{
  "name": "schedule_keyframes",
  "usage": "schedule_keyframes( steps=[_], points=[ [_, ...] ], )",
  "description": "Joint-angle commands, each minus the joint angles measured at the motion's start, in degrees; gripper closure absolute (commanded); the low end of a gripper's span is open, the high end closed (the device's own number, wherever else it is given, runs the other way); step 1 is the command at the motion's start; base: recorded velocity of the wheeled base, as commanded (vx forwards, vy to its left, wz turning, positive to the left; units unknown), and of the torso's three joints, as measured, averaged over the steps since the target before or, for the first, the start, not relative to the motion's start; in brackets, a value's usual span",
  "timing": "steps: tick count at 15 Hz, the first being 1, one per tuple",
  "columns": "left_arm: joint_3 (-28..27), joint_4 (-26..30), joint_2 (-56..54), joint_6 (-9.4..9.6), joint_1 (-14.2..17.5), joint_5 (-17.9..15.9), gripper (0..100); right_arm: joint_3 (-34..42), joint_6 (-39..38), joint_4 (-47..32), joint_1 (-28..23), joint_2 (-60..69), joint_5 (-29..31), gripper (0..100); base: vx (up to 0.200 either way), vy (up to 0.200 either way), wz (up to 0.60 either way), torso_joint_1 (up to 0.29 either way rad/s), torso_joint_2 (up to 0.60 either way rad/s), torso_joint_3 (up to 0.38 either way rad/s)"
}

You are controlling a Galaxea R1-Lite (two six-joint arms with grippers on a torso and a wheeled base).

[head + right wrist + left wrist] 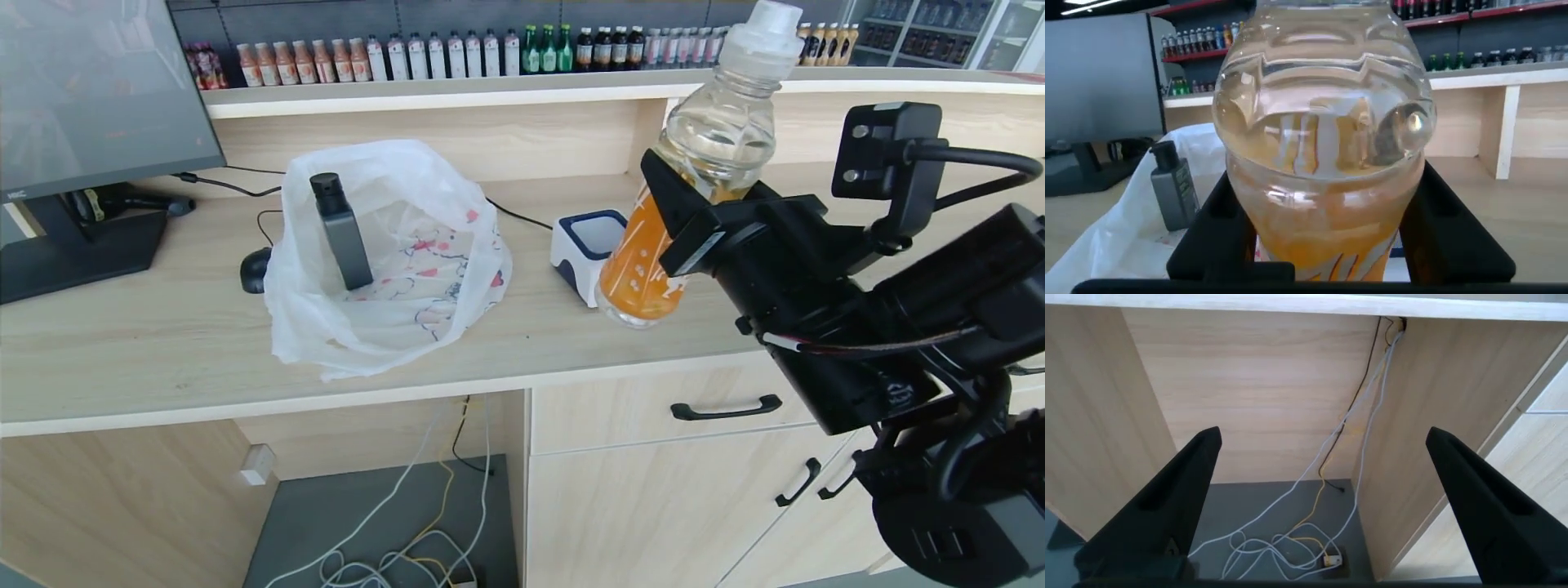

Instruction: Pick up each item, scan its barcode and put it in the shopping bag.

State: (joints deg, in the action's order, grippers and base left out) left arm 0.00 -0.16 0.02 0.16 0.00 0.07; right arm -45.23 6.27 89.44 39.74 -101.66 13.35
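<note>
My right gripper (pixel 690 216) is shut on a clear plastic bottle (pixel 694 180) with an orange label and a white cap, held upright and slightly tilted just right of the white and blue barcode scanner (pixel 581 249) on the counter. Seen from the right wrist, the bottle (pixel 1327 155) sits between the black fingers (pixel 1212 237). A white plastic shopping bag (pixel 384 261) stands open at the counter's middle with a grey bottle (pixel 341 233) upright inside it. The grey bottle (pixel 1174 189) also appears beyond the held one. My left gripper (pixel 1323 498) hangs open below the counter, nothing between its fingers.
A monitor (pixel 90 90) on a black stand occupies the counter's left end, with a black mouse (pixel 255 269) and cables beside the bag. A raised shelf edge (pixel 424 98) runs along the back. Drawers with black handles (pixel 725 408) sit below; loose cables (pixel 1290 547) lie on the floor.
</note>
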Motion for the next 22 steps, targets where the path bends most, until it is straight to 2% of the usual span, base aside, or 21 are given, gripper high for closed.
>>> schedule_keyframes(
  steps=[1, 3, 6, 10, 16, 20, 22],
  points=[
    [0.0, 0.0, 0.0, 0.02, 0.0, 0.0, 0, -0.7, 0.2, -0.3, -0.6, -0.1, -0.4, 100, 0.000, 0.000, 0.00, 0.000, 0.00, 0.000],
    [0.0, 0.0, 0.0, 0.02, 0.0, 0.0, 0, -4.0, -0.6, -2.9, -1.5, -0.6, -0.7, 100, 0.000, 0.000, 0.00, 0.000, 0.00, 0.000],
    [0.0, 0.0, 0.0, 0.02, 0.0, 0.0, 0, -19.2, -10.2, -17.5, -1.8, -0.6, -0.7, 100, 0.000, 0.000, 0.00, 0.000, 0.00, 0.000],
    [0.0, 0.0, 0.0, 0.02, 0.0, 0.0, 0, -30.7, -22.1, -27.7, -1.9, -2.4, -0.8, 100, 0.000, 0.000, 0.00, 0.000, 0.00, 0.000],
    [0.0, 0.0, 0.0, 0.02, 0.0, 0.0, 0, -32.3, -36.9, -28.8, -2.2, -5.2, -0.3, 100, 0.000, 0.000, 0.00, 0.000, 0.00, 0.000],
    [0.0, 0.0, 0.0, 0.02, 0.0, 0.0, 0, -32.4, -44.7, -28.9, -2.9, -7.0, 0.7, 100, 0.000, 0.000, 0.00, 0.000, 0.00, 0.000],
    [0.0, 0.0, 0.0, 0.02, 0.0, 0.0, 0, -33.0, -46.1, -29.1, -4.6, -8.6, 0.7, 100, 0.000, 0.000, 0.00, 0.000, 0.00, 0.000]
  ],
)
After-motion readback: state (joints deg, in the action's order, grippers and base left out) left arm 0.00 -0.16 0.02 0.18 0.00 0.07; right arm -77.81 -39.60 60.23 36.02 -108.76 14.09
